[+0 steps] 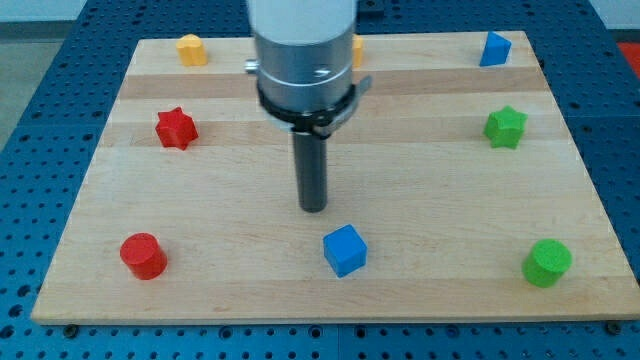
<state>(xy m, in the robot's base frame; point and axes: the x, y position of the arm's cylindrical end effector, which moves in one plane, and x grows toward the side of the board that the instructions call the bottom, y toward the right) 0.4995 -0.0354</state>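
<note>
My tip (pixel 314 207) rests on the wooden board (pixel 200 200) near its middle, touching no block. Nearest to it is a blue cube (pixel 345 250), a short way toward the view's bottom right, with a gap between them. A red star (pixel 176 128) lies at the left and a red cylinder (pixel 143 255) at the bottom left. A green star (pixel 505 127) sits at the right and a green cylinder (pixel 547 262) at the bottom right.
A yellow block (pixel 191 49) stands at the top left and a blue block (pixel 494 48) at the top right. An orange-yellow block (pixel 357 50) peeks out from behind the arm's grey body (pixel 303 50) at the top middle. Blue perforated table surrounds the board.
</note>
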